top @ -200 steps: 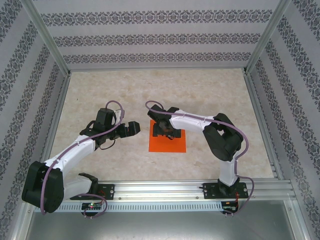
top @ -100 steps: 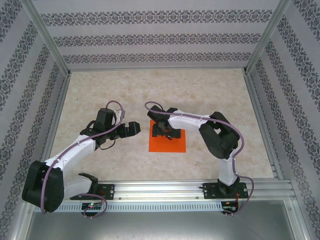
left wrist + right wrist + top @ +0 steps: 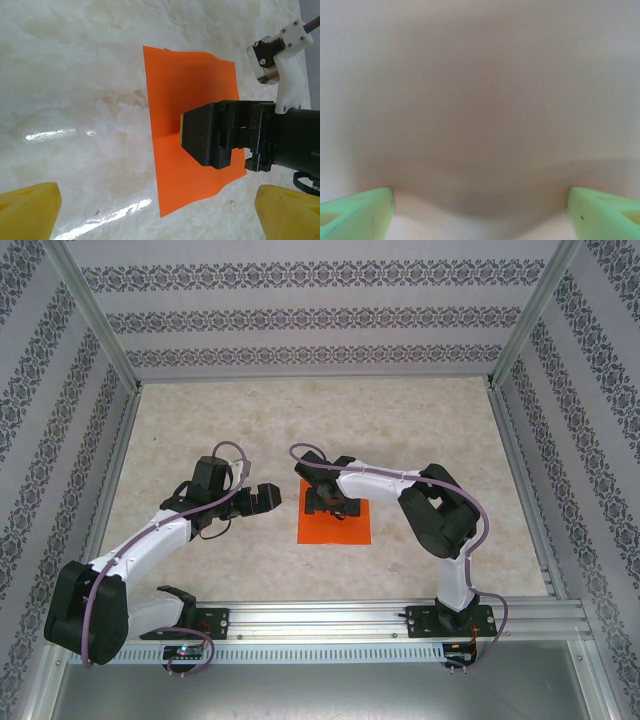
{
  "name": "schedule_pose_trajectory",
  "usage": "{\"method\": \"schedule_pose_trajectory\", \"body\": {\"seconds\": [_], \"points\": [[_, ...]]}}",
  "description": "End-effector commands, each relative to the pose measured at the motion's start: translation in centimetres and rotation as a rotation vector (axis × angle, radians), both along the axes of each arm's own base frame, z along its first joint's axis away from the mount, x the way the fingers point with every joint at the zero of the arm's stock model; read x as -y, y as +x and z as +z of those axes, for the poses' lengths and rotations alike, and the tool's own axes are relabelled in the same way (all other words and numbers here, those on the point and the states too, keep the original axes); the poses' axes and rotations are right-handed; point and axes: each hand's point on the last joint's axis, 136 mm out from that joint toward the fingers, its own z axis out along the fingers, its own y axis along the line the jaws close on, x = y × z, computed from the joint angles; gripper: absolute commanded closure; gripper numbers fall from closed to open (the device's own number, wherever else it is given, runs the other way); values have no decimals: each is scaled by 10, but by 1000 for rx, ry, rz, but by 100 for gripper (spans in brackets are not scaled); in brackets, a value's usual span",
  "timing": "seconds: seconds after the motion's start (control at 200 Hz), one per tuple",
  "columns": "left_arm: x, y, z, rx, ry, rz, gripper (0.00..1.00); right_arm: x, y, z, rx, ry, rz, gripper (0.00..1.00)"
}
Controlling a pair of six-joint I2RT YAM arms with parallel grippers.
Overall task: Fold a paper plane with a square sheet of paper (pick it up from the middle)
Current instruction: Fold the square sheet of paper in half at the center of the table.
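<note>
Just orange paper [image 3: 345, 532] on table [image 3: 420, 420]

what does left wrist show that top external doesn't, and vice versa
Left wrist view: the slightly wavy edge of the square sheet of paper, and the left end effector's yellow fingertips wide apart. Top external view: both whole arms, the base rail and patterned walls. Shared: the right end effector over the sheet on the table.
</note>
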Motion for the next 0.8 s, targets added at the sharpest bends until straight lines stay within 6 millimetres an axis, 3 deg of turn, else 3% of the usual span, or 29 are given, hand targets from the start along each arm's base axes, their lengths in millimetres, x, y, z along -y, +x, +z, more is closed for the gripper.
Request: {"method": "schedule_pose_trajectory", "body": {"seconds": [0.0, 0.27, 0.465, 0.799], "points": [[8, 4, 12, 48, -16, -33, 0, -3, -11, -18, -63, -5, 28, 12], [8, 6, 14, 49, -14, -32, 0, -12, -1, 11, 2, 52, 33, 23], [8, 5, 13, 46, -16, -29, 0, -14, 2, 32, 44, 93, 23, 42], [7, 5, 14, 31, -7, -19, 0, -35, 4, 91, 144, 325, 30, 60]]}}
